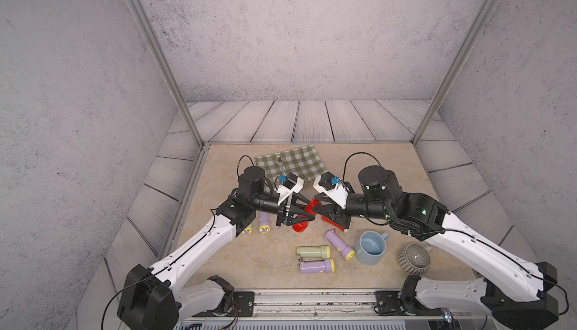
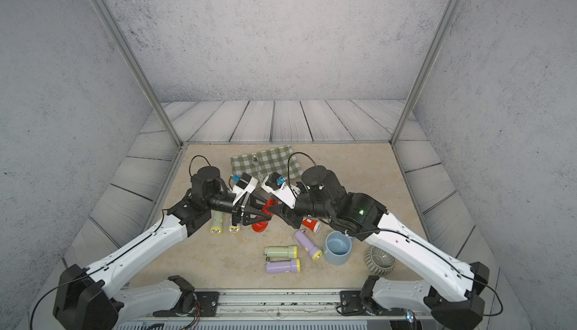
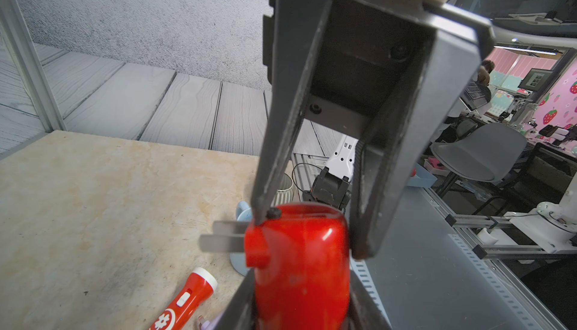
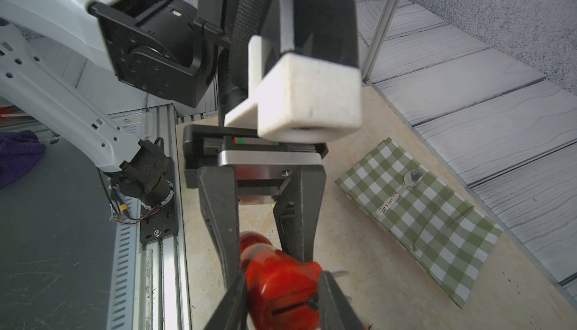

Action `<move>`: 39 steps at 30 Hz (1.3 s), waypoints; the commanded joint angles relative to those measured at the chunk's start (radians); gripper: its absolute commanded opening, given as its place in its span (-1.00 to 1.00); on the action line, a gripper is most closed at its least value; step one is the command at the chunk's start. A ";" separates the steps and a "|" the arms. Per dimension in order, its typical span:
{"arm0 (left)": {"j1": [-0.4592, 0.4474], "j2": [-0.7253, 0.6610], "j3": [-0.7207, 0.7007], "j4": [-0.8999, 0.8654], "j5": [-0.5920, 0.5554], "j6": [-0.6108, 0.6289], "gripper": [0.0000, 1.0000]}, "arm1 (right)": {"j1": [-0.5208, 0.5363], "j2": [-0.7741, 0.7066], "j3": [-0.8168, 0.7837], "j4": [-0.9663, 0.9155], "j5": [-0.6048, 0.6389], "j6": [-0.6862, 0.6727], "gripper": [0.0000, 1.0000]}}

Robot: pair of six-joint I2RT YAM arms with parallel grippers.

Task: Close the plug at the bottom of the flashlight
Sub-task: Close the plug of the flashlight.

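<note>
Here, red flashlight point(image 3: 299, 266) between left jaws

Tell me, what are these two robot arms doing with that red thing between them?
They are working on a red flashlight. The left gripper is clamped on its body, and the right gripper has its jaws on either side of the bottom end, one of them right by the fold-out plug. The plug's metal blades stick out sideways, so it is not closed yet. Whether the right jaws are actually squeezing is hard to tell.
</note>
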 commanded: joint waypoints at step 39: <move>0.010 0.000 0.040 0.049 0.013 0.013 -1.00 | -0.111 -0.071 0.001 -0.009 -0.113 0.037 0.07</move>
